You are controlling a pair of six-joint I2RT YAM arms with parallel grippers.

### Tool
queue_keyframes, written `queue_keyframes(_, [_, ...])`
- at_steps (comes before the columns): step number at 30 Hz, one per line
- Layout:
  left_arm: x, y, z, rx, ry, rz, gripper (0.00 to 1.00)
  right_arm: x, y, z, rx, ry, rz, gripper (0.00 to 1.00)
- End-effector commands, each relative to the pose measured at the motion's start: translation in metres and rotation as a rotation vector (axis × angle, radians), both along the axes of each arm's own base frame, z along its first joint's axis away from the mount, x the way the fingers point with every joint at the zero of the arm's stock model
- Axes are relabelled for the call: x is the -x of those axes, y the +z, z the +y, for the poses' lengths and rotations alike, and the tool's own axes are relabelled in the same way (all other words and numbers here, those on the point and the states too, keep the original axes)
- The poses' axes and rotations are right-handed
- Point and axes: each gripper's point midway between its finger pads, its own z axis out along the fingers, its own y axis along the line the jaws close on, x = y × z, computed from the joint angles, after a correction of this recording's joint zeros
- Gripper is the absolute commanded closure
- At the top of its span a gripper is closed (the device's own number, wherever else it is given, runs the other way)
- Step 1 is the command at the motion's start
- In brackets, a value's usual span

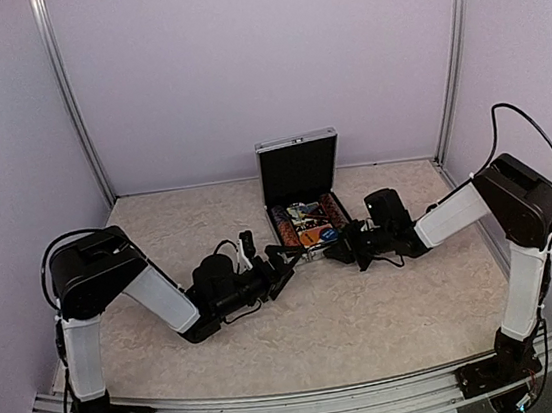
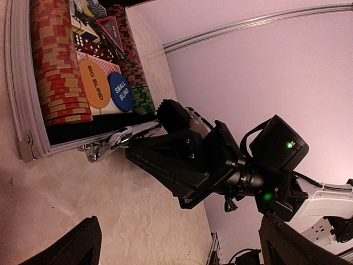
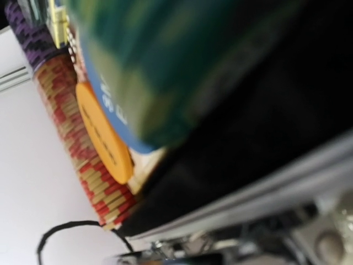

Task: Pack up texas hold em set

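Note:
The texas hold em set is a small silver briefcase (image 1: 295, 142) standing open mid-table, lid upright. Its black-lined base (image 2: 19, 105) holds red chips (image 2: 58, 66), green chips (image 2: 142, 99), an orange disc (image 2: 95, 84), a blue disc (image 2: 120, 91) and a dark triangular marker (image 2: 110, 27). My left gripper (image 1: 289, 267) hovers open just in front of the case's front left corner, nothing between its fingers (image 2: 74, 248). My right gripper (image 1: 336, 249) is shut, its tip against the front rim beside the metal latch (image 2: 102, 146). The right wrist view is a blurred close-up of chips and the silver rim (image 3: 265, 187).
White enclosure walls with metal corner posts (image 1: 73, 110) surround the beige table (image 1: 370, 316). An aluminium rail (image 1: 300, 405) runs along the near edge, by the arm bases. Black cables (image 1: 523, 126) loop off both arms.

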Motion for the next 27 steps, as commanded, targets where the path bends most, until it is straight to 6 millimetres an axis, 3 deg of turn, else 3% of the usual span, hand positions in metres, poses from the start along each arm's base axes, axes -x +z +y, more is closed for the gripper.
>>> queue_keyframes(1, [0.003,0.007,-0.012,0.092,0.013,-0.031,0.01,-0.035,0.129,0.014,-0.191,0.004,-0.353,1.0])
queue_keyframes(8, [0.007,0.001,-0.04,0.09,-0.012,-0.059,0.01,-0.027,0.131,0.012,-0.197,0.019,-0.362,1.0])
queue_keyframes(14, [0.005,-0.004,-0.052,0.1,-0.003,-0.065,0.01,-0.025,0.134,0.013,-0.202,0.04,-0.375,1.0])
queue_keyframes(22, [-0.004,-0.036,-0.066,0.042,0.02,-0.022,0.01,-0.025,0.129,0.015,-0.197,0.049,-0.373,1.0])
queue_keyframes(27, [-0.011,-0.042,-0.076,0.004,0.031,-0.045,0.01,-0.025,0.127,0.014,-0.196,0.044,-0.37,1.0])
